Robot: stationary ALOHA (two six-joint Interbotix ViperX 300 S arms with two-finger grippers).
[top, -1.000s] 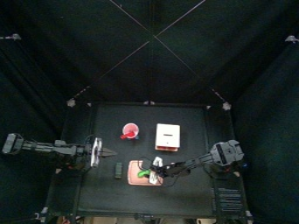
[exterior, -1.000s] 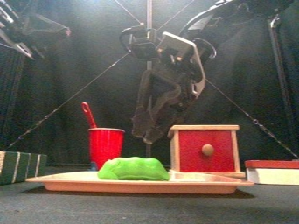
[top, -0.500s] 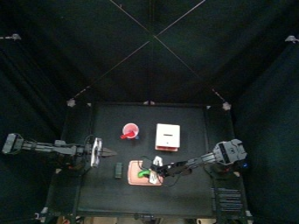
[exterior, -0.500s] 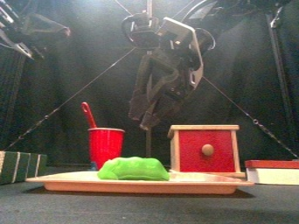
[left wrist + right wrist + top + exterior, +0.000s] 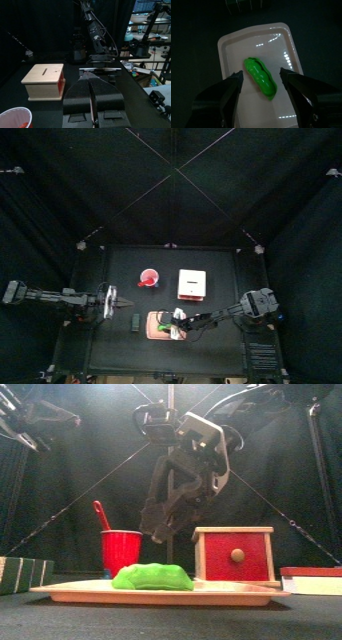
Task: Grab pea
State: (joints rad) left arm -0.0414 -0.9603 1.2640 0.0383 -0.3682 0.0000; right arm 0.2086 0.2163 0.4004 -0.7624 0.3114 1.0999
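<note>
Surface [image 5: 134, 263]: small black tabletop within black curtains, carrying every item listed below.

Right arm [image 5: 187, 469]: reaches in from the right side and hangs over the tray in the front view. Its tool [image 5: 260, 75] has the two jaws spread apart, one to each side of the pea in the right wrist view, holding nothing and hovering above the tray.

Left arm [image 5: 60, 298]: is held high at the left edge of the surface, well apart from the tray. Its tool [image 5: 91, 80] points toward the white box, with the jaws pressed together (no gap shows between them) and nothing held.

Tray [image 5: 231, 50]: pale tan, flat, with rounded corners and a raised rim, at the front of the surface.

White box [image 5: 194, 283]: light top with a slot, red side face with a round knob [image 5: 237, 555] in the front view; stands just behind the tray.

Red cup [image 5: 122, 550]: upright, left of the box, with a red stick [image 5: 99, 514] leaning out of it.

Pea [image 5: 261, 77]: bright green, elongated pod shape, lying on the tray floor near its middle, directly between the spread jaws of the right tool but untouched by them.
</note>
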